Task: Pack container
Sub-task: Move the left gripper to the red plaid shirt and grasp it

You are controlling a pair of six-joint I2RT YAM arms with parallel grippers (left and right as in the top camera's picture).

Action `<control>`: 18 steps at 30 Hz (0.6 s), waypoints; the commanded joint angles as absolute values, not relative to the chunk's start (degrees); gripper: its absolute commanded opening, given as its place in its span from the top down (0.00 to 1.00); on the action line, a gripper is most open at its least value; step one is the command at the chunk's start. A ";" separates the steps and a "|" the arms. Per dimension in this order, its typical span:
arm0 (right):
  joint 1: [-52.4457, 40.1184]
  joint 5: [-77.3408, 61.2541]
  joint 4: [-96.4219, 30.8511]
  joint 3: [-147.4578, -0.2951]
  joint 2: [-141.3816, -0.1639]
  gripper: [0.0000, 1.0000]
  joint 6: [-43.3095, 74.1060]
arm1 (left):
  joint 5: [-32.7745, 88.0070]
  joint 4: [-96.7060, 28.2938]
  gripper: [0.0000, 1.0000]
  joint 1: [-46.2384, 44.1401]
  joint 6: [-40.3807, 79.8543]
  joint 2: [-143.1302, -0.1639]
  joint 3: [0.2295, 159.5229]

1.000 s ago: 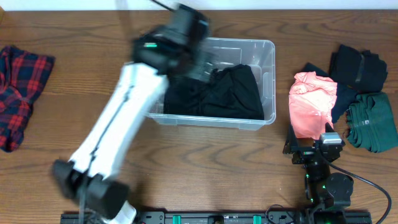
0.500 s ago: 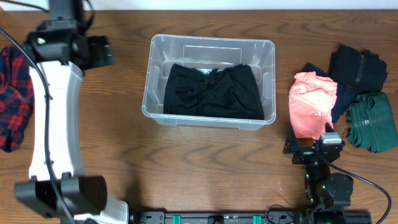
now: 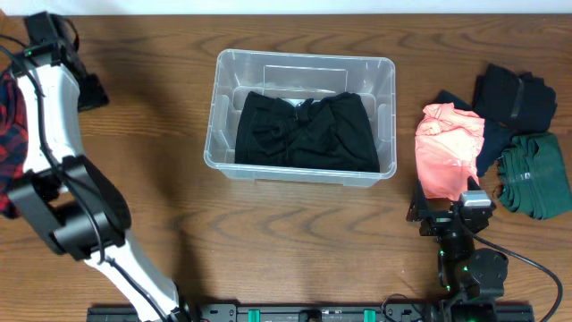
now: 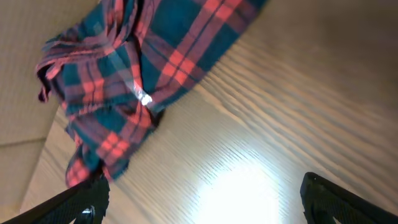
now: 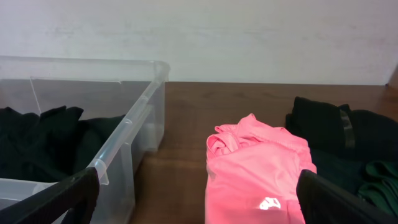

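Observation:
The clear plastic container (image 3: 304, 55) stands at the middle back of the table with a black garment (image 3: 304, 134) lying in it. Its wall also shows in the right wrist view (image 5: 134, 130). My left gripper (image 3: 88, 91) is open and empty at the far left, above the bare wood (image 4: 205, 202), beside a red and blue plaid shirt (image 4: 124, 81). The arm hides most of that shirt in the overhead view (image 3: 7, 98). My right gripper (image 3: 444, 210) is open and empty, low at the front right (image 5: 199, 199), facing a pink garment (image 5: 258, 168).
The pink garment (image 3: 447, 148) lies right of the container. A dark navy garment (image 3: 514, 98) and a green one (image 3: 534, 174) lie further right, near the table's edge. The left arm (image 3: 49, 152) stretches along the left side.
My left arm has swung from over the container to the far left, by the plaid shirt. The black garment stays in the container. The right arm has not moved.

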State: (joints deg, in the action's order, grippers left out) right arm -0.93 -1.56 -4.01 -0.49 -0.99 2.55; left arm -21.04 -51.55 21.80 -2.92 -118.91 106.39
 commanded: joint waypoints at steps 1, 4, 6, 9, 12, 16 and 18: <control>-1.37 -1.54 -4.10 -0.32 -0.80 0.01 3.14 | -22.20 -49.67 0.02 23.59 -10.52 -122.78 106.08; -1.37 -1.54 -4.10 -0.32 -0.80 0.01 3.14 | -22.24 -46.85 0.02 24.51 -13.98 -125.25 106.08; -1.34 -1.54 -4.10 -0.32 -0.80 0.01 3.14 | -22.41 -44.80 0.02 24.93 -15.68 -126.23 106.08; -1.37 -1.56 -4.10 -0.32 -0.80 0.01 3.14 | -22.81 -41.82 0.02 25.32 -15.84 -127.31 106.08; -1.37 -1.56 -4.10 -0.32 -0.80 0.01 3.14 | -22.83 -38.92 0.02 25.50 -16.14 -128.29 106.08; -1.37 -1.56 -4.10 -0.32 -0.80 0.01 3.14 | -23.90 -35.00 0.02 25.74 -17.89 -129.95 106.08; -1.34 -1.54 -4.10 -0.32 -0.80 0.01 3.14 | -24.88 -33.65 0.02 25.80 -19.51 -130.87 106.08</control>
